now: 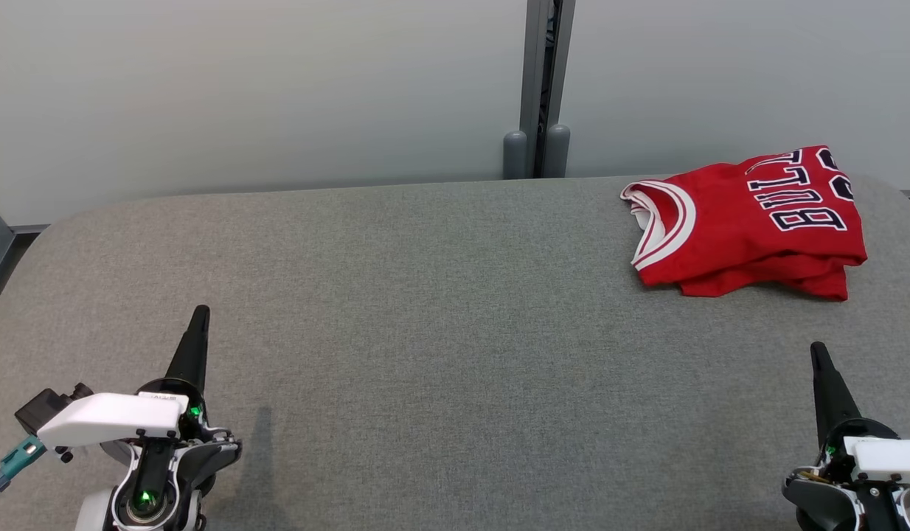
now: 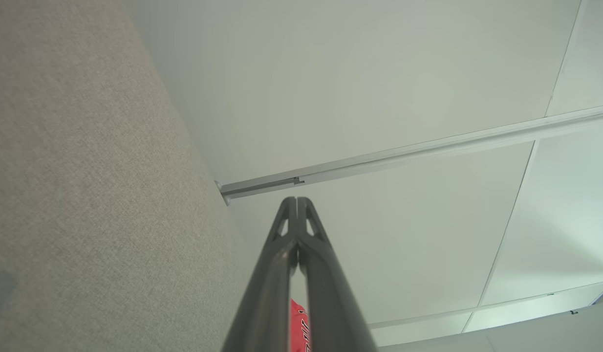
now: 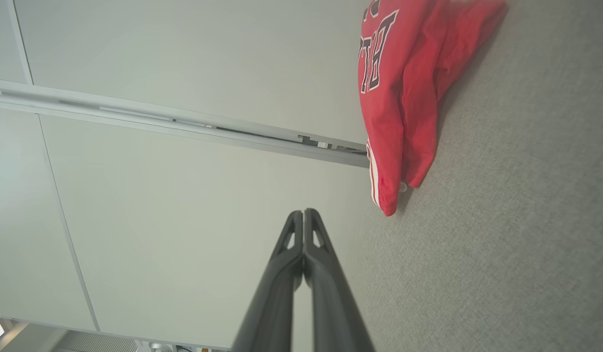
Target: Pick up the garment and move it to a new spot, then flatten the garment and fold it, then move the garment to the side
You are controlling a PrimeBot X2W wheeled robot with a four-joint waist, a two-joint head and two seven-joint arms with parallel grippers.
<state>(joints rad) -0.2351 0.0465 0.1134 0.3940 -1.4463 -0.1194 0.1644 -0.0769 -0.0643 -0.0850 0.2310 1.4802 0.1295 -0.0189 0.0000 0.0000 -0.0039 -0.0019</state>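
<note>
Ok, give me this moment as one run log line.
red jersey: looks folded, lying far right on grey table | left fingers: shut, empty | right fingers: shut, empty

left end effector (image 1: 200, 313) closed, empty | right end effector (image 1: 817, 350) closed, empty

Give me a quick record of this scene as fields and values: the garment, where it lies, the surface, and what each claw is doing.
garment: red jersey, white-trimmed neck, dark lettering, folded over in layers
place: far right of the grey fabric table, near its back edge
left claw: shut, empty, front left, well apart from the jersey
right claw: shut, empty, front right, short of the jersey
backdrop: pale wall panels
</note>
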